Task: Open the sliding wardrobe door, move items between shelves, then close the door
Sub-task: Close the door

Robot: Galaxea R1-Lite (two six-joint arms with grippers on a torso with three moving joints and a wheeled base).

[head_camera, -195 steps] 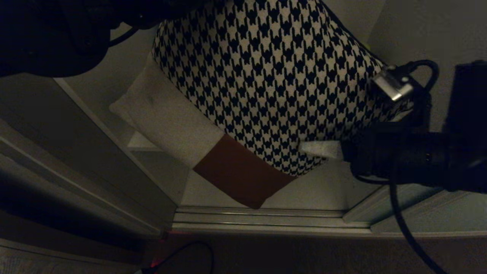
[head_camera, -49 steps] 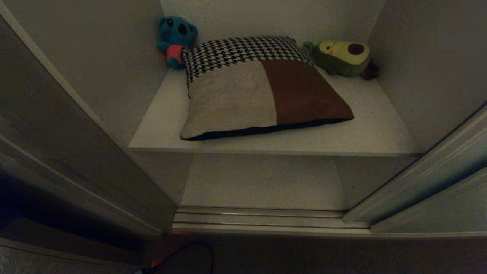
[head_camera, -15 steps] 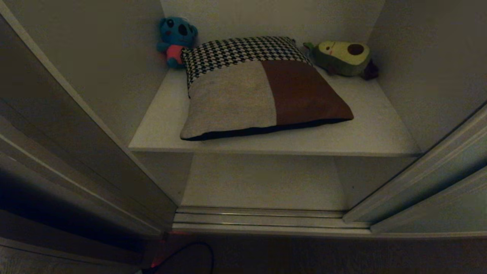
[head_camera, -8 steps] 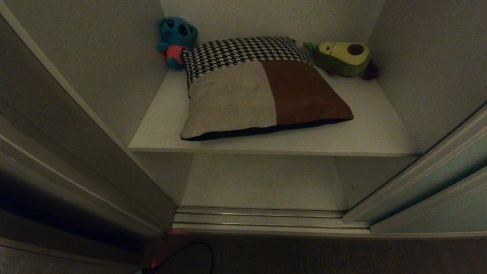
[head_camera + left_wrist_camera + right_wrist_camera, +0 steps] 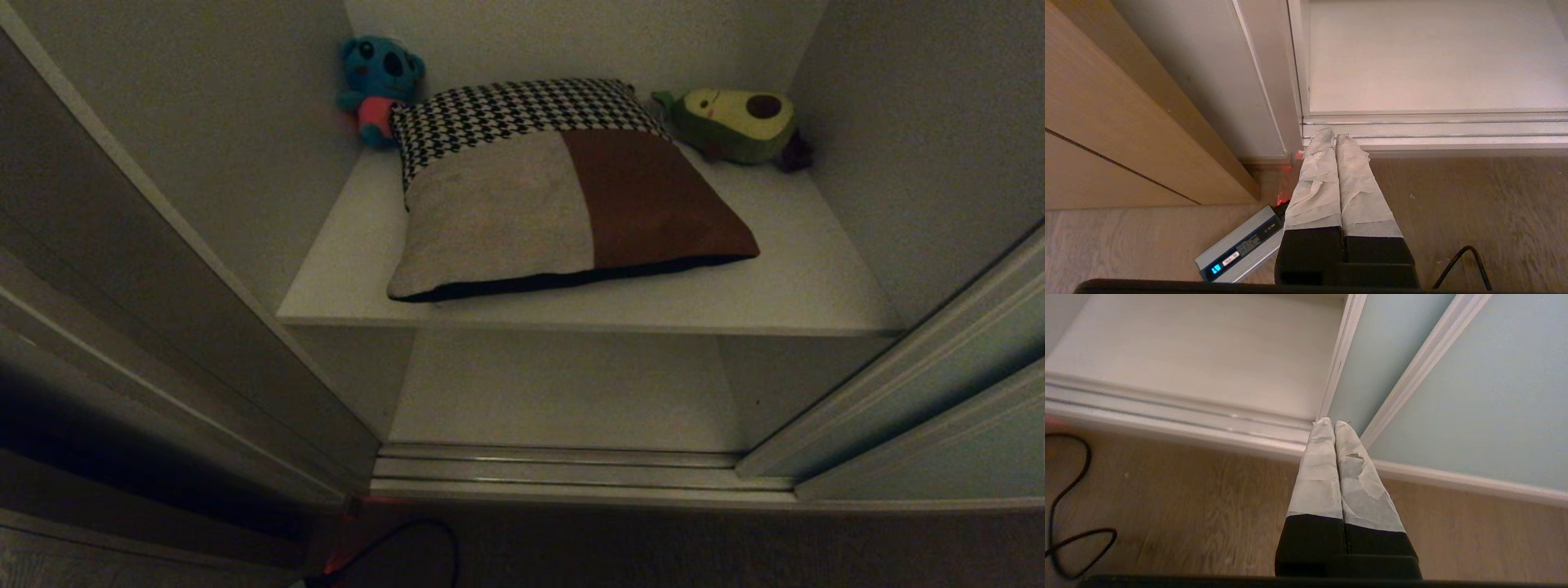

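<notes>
Head view: neither arm shows; both hang low before the open wardrobe.

Left gripper (image 5: 1336,136) points down at the floor track (image 5: 1433,130), taped fingers pressed together, empty, a grey power brick (image 5: 1239,251) beside it. Right gripper (image 5: 1334,424) hangs likewise, pressed together and empty, by the sliding wardrobe door (image 5: 1474,400). The cream-and-brown cushion (image 5: 563,212) with a houndstooth panel lies on the upper shelf (image 5: 816,286).

A blue plush toy (image 5: 377,86) and an avocado plush (image 5: 737,124) sit apart.
</notes>
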